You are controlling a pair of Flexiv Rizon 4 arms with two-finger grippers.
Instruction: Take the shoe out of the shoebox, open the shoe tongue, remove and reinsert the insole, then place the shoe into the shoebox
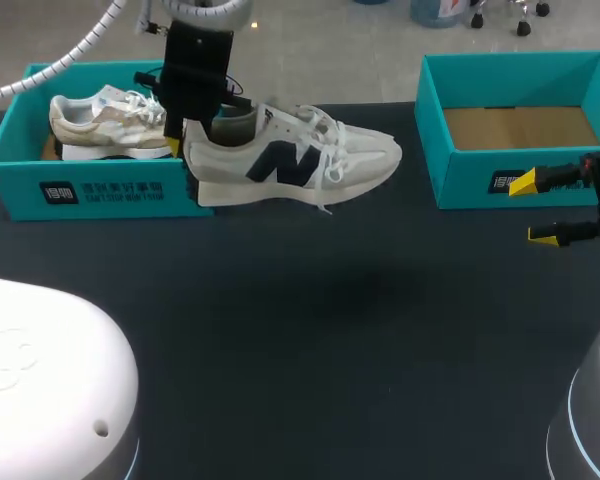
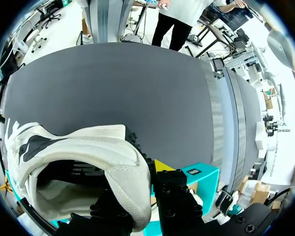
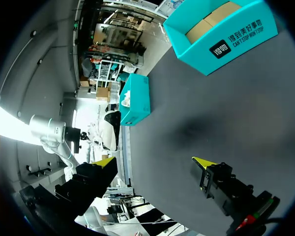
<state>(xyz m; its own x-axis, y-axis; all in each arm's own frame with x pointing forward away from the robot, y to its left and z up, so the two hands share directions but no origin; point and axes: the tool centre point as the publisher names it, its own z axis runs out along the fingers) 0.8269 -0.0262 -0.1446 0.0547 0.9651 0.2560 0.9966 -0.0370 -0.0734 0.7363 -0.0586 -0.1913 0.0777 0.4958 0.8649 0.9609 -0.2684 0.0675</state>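
Firmly on shoe [image 1: 300,160]: left end effector [image 1: 185,166]

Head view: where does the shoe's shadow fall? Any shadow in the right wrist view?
Head view: soft, faint shadow on the table near the held shoe, no hard edge. Right wrist view: diffuse dark patch on the table, ahead of the right tool.

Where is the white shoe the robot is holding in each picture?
Head view: white shoe in the upper middle, beside the left teal shoebox.
Left wrist view: its heel is between the fingers.
Right wrist view: a small pale shape, probably it, beside that shoebox, far ahead.
Shared landmark: that teal shoebox.
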